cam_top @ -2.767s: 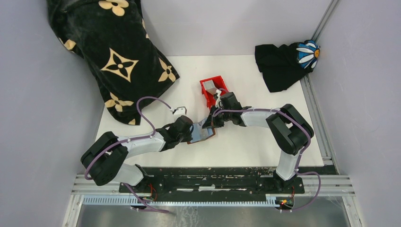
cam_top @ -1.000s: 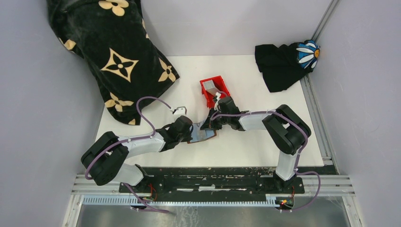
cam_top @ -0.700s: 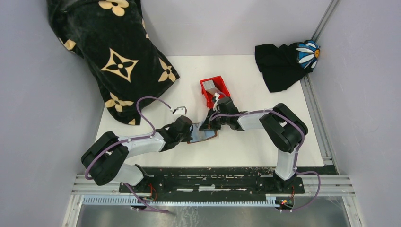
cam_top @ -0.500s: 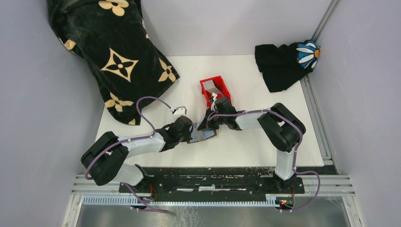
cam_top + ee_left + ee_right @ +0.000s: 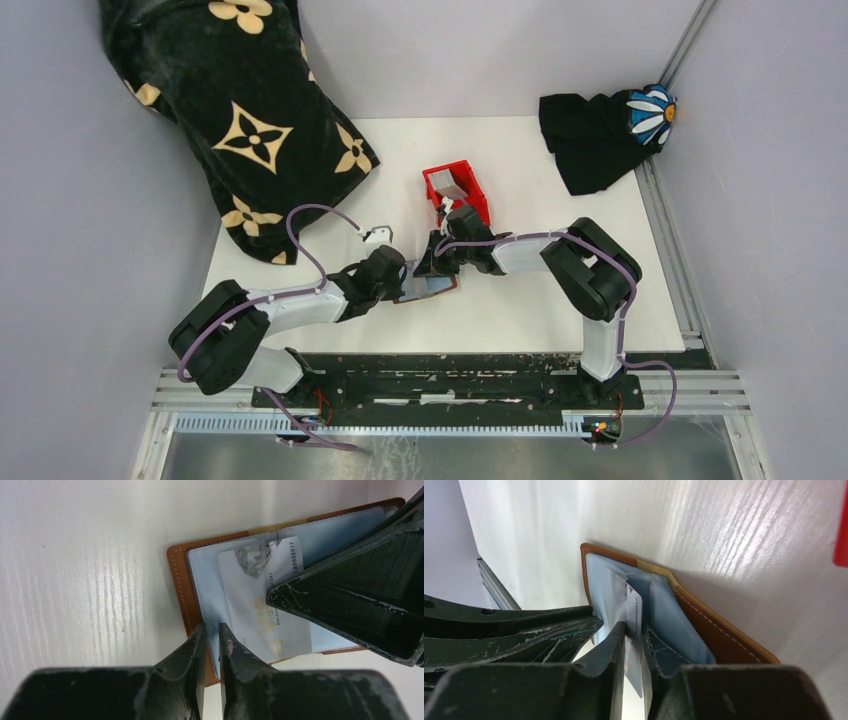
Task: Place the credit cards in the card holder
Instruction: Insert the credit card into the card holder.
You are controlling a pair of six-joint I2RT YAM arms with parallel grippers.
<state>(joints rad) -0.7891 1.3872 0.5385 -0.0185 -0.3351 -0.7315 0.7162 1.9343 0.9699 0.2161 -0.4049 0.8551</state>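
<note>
Left gripper [image 5: 210,636] pinched the left edge of the open wallet [image 5: 180,580]. The card [image 5: 634,609], long axis pointing ahead into the pocket, stood half-seated between narrow jaws of the right gripper [image 5: 635,632]; grip unclear.

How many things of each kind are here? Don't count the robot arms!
Black cloths: 2 (flowered, daisy)
Red bin: 1
Brown card holder: 1
Credit card at the holder: 1
Grey cards in the bin: too hidden to count
Total: 5, plus the bin's cards
</note>
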